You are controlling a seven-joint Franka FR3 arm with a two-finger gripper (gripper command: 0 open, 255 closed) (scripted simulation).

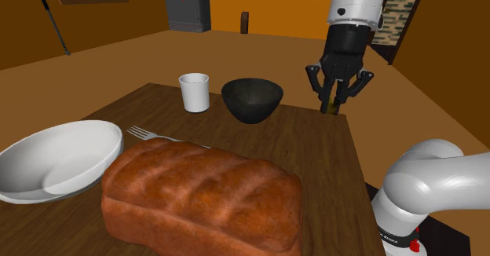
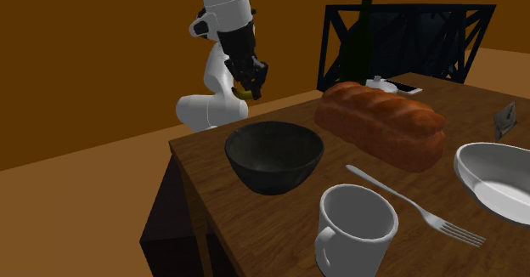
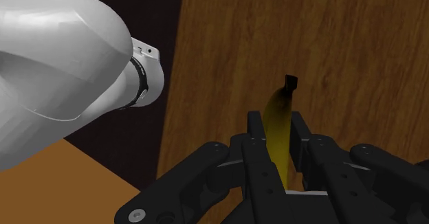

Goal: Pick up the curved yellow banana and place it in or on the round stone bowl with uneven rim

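Note:
A curved yellow banana (image 3: 278,123) with a dark stem is clasped between my black fingers, and my gripper (image 3: 276,137) is shut on it above the wooden table. In the shoulder view my gripper (image 1: 334,105) hangs above the table's edge, to the right of the dark round bowl (image 1: 251,99), with the banana's tip (image 1: 333,107) just peeking out below the fingers. In the second exterior view my gripper (image 2: 247,87) with a bit of yellow banana (image 2: 243,89) is lifted behind the dark bowl (image 2: 273,155), beyond the table's far corner.
A large brown bread loaf (image 1: 200,193) lies in the front. A white mug (image 1: 194,92), a fork (image 1: 161,137) and a white dish (image 1: 55,162) are on the wooden table (image 1: 314,144). A dark chair (image 2: 399,42) stands behind the table. My own white arm (image 3: 62,71) is beside the table edge.

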